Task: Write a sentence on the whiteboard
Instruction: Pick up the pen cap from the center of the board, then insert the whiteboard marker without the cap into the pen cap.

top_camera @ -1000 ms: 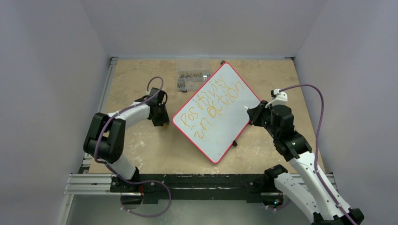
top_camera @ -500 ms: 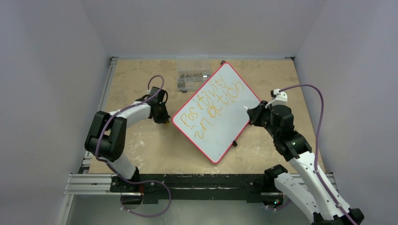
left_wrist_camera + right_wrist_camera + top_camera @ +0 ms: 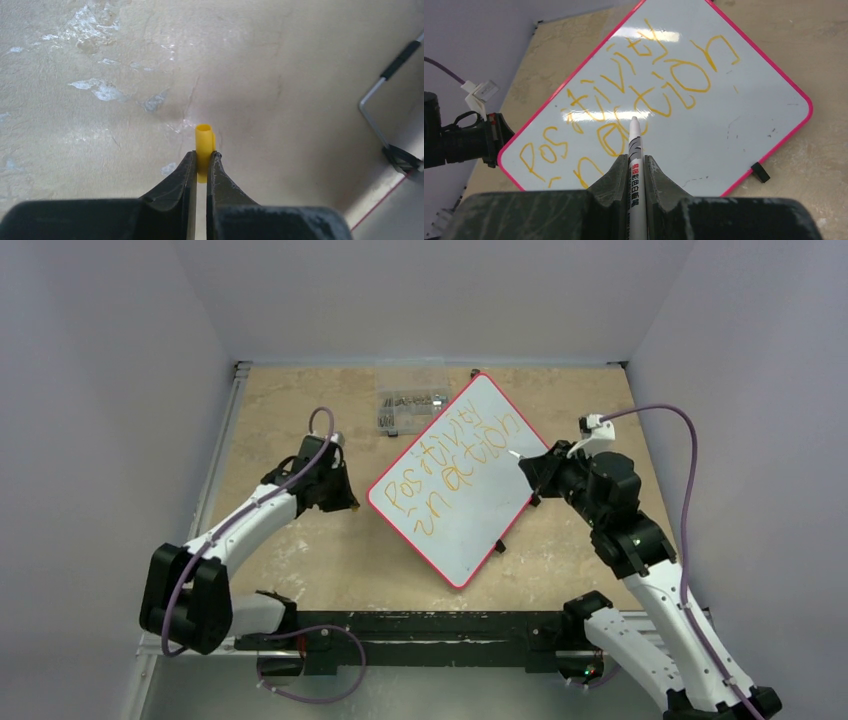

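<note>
The beige, scuffed worktop [image 3: 330, 550] takes up most of what I can see. The whiteboard [image 3: 470, 525] lies flat on it, turned cornerwise, right of the middle and reaching towards the far edge; its pink frame runs all round, and a small black foot [image 3: 760, 171] juts from the long edge nearest the right arm. Across the board the sentence [image 3: 455, 455] reads "Positivity in action" in two slanting lines of orange-yellow lettering. A clear box of small parts [image 3: 412, 408] sits just beside the board's far-left edge. The right fingers [image 3: 634, 162] are clamped on a white marker [image 3: 634, 145], poised over the board's right side with the tip pointing at the word "action"; whether the tip touches the surface I cannot tell. The left fingers [image 3: 202, 159] sit low over bare worktop just left of the board, pinched on a small yellow cap [image 3: 204, 142].
</note>
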Robot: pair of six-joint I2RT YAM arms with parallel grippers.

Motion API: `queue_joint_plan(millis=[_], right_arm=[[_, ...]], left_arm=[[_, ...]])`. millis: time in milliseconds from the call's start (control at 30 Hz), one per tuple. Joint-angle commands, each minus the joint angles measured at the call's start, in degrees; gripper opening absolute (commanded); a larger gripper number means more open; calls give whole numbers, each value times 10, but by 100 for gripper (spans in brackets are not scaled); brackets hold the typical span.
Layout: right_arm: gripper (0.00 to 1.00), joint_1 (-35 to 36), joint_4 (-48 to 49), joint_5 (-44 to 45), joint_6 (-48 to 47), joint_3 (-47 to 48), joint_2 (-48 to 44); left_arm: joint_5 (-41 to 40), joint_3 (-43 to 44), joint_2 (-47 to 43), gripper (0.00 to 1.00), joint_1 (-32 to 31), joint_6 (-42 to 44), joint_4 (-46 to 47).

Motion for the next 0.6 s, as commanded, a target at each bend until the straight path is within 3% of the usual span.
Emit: queue_joint_plan(millis=[0,367,567], right_arm=[[0,2,26,-74,-9,41,-1],[0,2,53,-240,-5,86,29],[0,2,101,-335,12,91,57]], left_arm=[[37,16,-61,0,-8,24,-49],[76,90,-190,0,-18,130,-202],[138,84,-261,0,-19,214,-191]])
